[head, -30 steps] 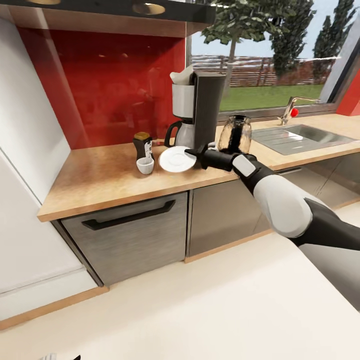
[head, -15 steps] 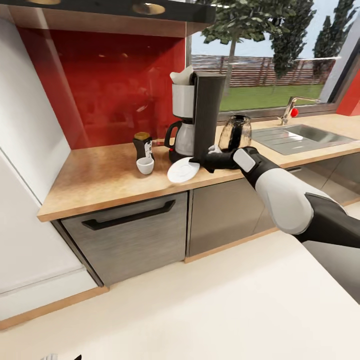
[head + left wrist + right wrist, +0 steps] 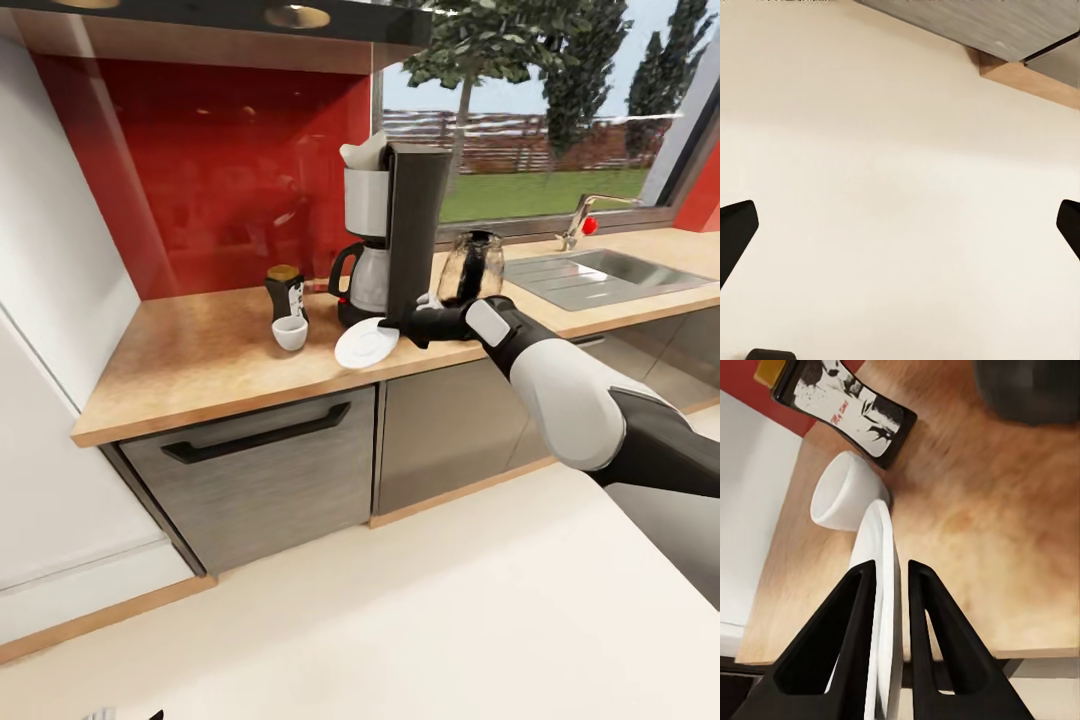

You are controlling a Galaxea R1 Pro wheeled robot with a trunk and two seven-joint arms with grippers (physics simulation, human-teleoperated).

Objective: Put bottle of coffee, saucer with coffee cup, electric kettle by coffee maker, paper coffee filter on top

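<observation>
- Coffee maker (image 3: 400,225): tall black and silver machine, upright at the back of the wooden countertop (image 3: 200,355), a glass carafe with a black handle in its base.
- Paper coffee filter (image 3: 362,152): white, sitting in the top of the coffee maker.
- Bottle of coffee (image 3: 285,293): dark, with a yellow-brown cap and a black-and-white label, upright to the left of the coffee maker.
- Coffee cup (image 3: 290,333): small, white, upright on the counter, just in front of the bottle.
- Saucer (image 3: 366,344): white, round, in front of the coffee maker, its edge pinched between the right gripper's fingers (image 3: 866,607).
- Electric kettle (image 3: 471,266): dark glass body, upright to the right of the coffee maker.
</observation>
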